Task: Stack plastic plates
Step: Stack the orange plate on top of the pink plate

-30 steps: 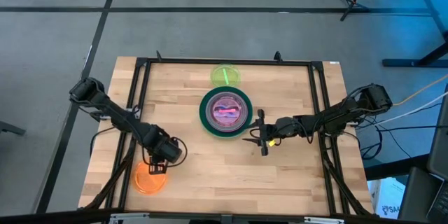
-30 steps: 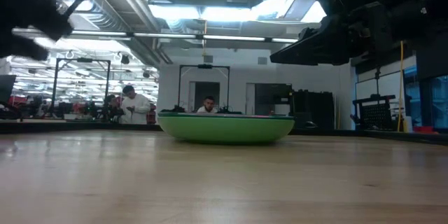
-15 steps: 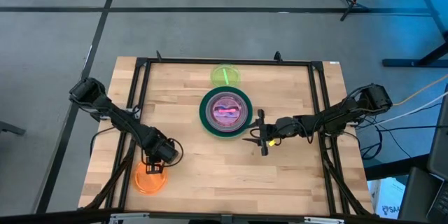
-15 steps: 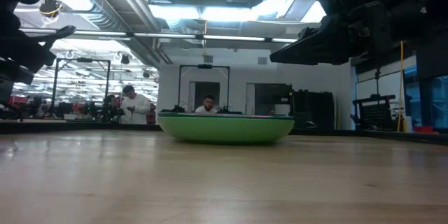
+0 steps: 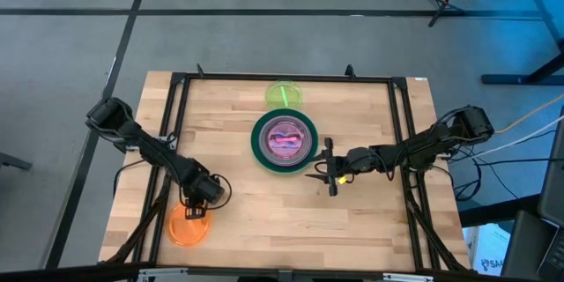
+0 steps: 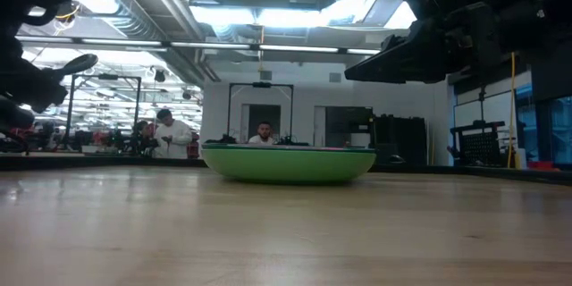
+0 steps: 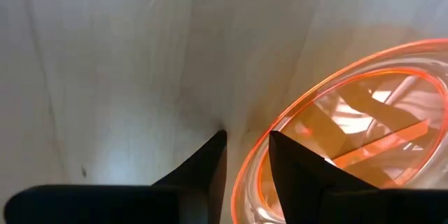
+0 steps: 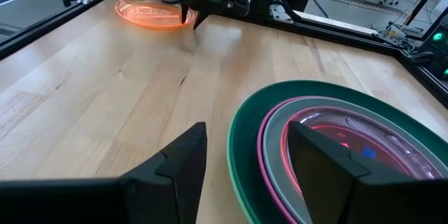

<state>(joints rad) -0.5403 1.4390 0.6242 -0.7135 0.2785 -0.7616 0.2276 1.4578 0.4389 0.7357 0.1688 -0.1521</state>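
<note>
Plastic plates in three spots on the wooden table (image 5: 370, 203). Left pincer (image 7: 246, 155) sits at the near-left, straddling the rim of the orange plate (image 5: 189, 225): one finger (image 7: 199, 171) outside on the wood, the other (image 7: 308, 178) inside the rim, w/ a narrow gap between them and the rim running through that gap. Can't tell if the pads actually touch the rim. Orange plate is translucent, lies flat near the near-left corner of the table, well apart from the rest.

Right pincer (image 5: 329, 176) is just right of the centre stack, fingers spread; in the right wrist view the dark green rim lies between its fingers (image 8: 178, 164). Can't tell if they touch it.

Centre stack (image 5: 284, 141): dark green plate (image 8: 245, 136) at the bottom, magenta plate (image 8: 269, 129) in it, grey-ish one inside that, w/ smaller translucent red and blue pieces showing at the middle. In the low view the stack (image 6: 288, 162) reads as a green bowl shape resting on the table.

Lime plate (image 5: 284, 95) lies alone at the far edge, just behind the stack, not touching it.

Beyond the table: people (image 6: 172, 132) in a workshop room, far off.
</note>
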